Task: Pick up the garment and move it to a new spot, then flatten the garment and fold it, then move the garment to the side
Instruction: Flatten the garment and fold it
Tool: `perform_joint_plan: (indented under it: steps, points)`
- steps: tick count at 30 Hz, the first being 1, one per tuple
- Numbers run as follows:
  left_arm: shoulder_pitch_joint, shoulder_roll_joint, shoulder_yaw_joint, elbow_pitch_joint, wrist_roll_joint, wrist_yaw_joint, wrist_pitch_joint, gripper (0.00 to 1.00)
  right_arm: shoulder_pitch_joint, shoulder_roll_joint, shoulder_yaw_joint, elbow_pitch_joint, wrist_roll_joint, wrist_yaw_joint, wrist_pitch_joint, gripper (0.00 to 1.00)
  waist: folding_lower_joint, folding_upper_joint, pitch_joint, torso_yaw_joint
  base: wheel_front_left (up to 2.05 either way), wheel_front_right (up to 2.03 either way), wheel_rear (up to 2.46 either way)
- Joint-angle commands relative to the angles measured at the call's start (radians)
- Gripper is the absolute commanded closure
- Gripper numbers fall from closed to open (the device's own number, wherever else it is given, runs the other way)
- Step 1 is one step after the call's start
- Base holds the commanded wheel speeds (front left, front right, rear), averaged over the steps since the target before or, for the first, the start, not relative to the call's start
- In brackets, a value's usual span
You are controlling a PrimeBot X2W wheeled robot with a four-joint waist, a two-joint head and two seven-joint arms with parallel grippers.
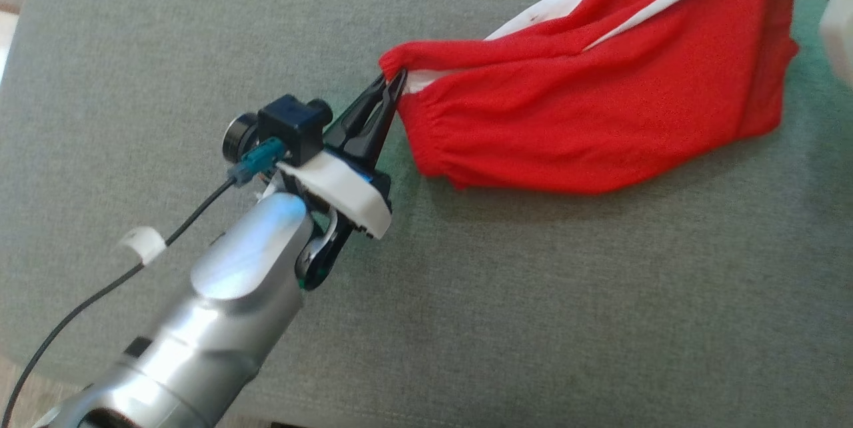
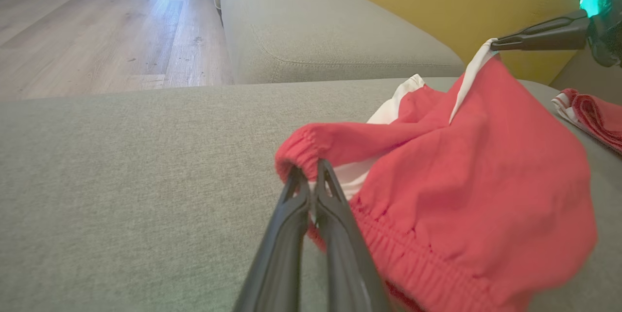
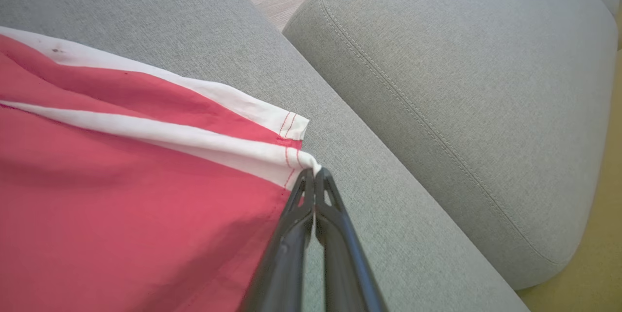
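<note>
**Over the sofa seat (image 1: 200, 48): garment (image 1: 600, 121) held at both ends**

Across the grey sofa seat, the largest surface in view, the red garment with white side stripes hangs stretched between the two arms; its lower edge sags to the cushion, and whether it touches cannot be told; a second red cloth (image 2: 593, 117) lies apart from it on the seat. At the gathered elastic waistband, the left claw (image 1: 400, 76) is closed on the fabric; at the opposite end, the right claw (image 3: 315, 172) is closed on the white-striped hem corner, raised above the seat.
</note>
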Motion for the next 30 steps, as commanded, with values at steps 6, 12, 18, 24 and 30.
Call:
perform_joint_plan:
  steps: [6,12,18,24,30]
  points:
    - [-0.085,-0.019,0.038,0.042,0.011,-0.013,-0.041,1.0,-0.05,-0.011,0.0,0.041,-0.03,-0.001,-0.019,1.0,-0.0002,0.0,0.05,0.035,0.0,0.0,0.0]
    - [-0.115,-0.053,0.038,0.089,0.019,-0.024,-0.061,1.0,-0.073,0.006,0.001,0.087,-0.033,-0.001,-0.042,1.0,-0.0002,0.0,0.071,0.054,0.0,0.0,0.0]
    - [-0.138,-0.076,0.035,0.13,0.026,-0.032,-0.069,1.0,-0.095,0.031,0.001,0.134,-0.037,-0.001,-0.071,0.0,-0.0002,0.0,0.084,0.061,0.0,0.0,0.0]
    - [-0.143,-0.08,0.043,0.179,0.036,-0.031,-0.073,0.0,-0.103,0.084,0.001,0.192,-0.003,-0.001,-0.15,0.0,-0.0002,0.0,0.075,0.042,0.0,0.0,0.0]
    - [-0.123,-0.054,0.113,0.165,0.039,-0.002,-0.075,0.0,-0.086,0.118,-0.013,0.255,0.048,-0.001,-0.275,0.0,-0.0002,0.0,0.027,-0.002,0.0,0.0,0.0]
